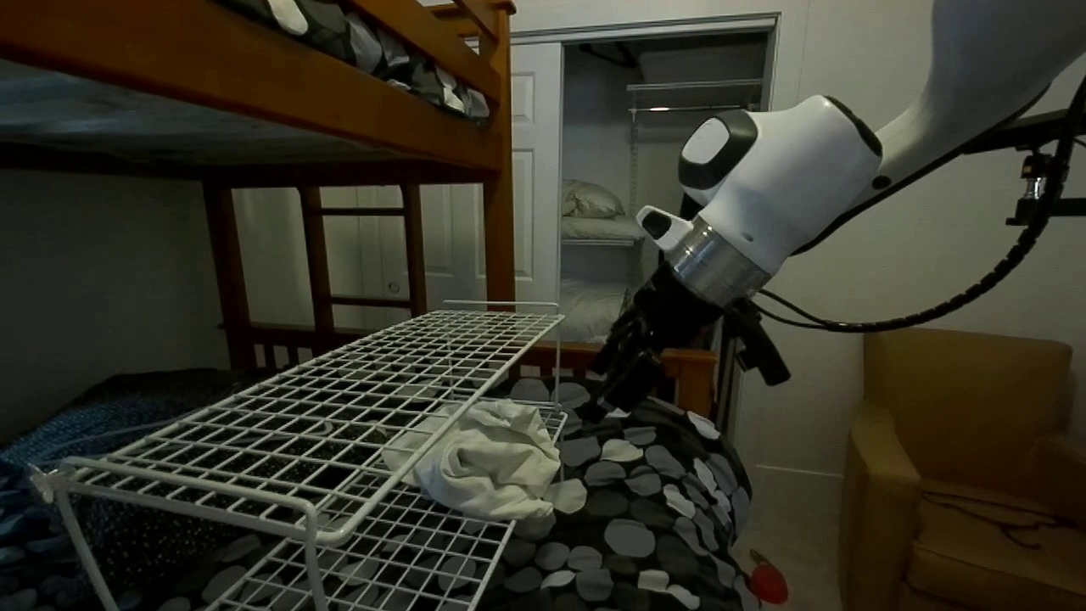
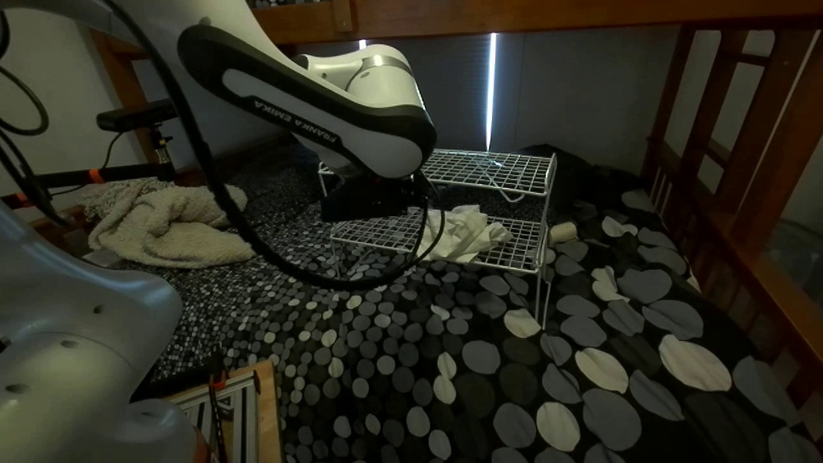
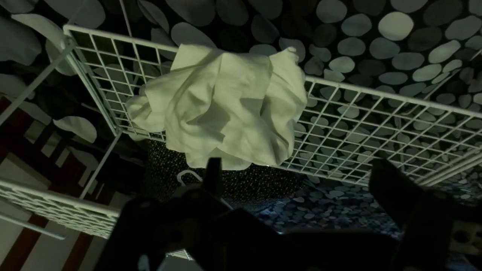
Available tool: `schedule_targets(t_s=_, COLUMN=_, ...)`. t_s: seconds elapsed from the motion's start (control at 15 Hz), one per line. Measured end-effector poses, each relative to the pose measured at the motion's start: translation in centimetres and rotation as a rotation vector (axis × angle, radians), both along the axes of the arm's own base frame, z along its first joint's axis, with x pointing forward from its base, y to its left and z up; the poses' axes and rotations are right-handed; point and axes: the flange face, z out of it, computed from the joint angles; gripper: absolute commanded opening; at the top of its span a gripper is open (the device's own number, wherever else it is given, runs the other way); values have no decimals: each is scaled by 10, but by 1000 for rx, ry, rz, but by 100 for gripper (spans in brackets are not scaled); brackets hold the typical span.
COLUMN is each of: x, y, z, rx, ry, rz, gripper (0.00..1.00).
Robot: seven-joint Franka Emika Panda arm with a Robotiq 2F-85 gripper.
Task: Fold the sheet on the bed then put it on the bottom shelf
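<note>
On bottom shelf (image 3: 357, 89): sheet (image 3: 229, 99) bunched, corner poking past edge, long axis unclear; gripper (image 3: 297, 162) fingers (image 3: 214, 176) wide apart.

Sheet (image 3: 233, 107) on shelf (image 3: 376, 92) (bottom), rack (image 1: 339, 399) — on bed (image 2: 398, 379)

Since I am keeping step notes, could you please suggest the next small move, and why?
Probably ease the open pincer slightly away from the sheet. The sheet already lies on the bottom shelf, bunched rather than neatly folded; the pincer holds nothing, and an exterior view shows it apart from the sheet. Backing off would likely avoid snagging it.
</note>
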Motion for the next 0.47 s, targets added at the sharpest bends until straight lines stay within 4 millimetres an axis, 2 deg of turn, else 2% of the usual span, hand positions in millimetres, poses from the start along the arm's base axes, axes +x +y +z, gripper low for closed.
schedule_targets(t_s=0.27, x=-9, y=-4, z=15, rx=14, ry=12, rz=-18, gripper=100)
schedule_targets(t_s=0.47, x=-9, y=-5, z=16, rx=14, ry=10, rz=-22, gripper=100)
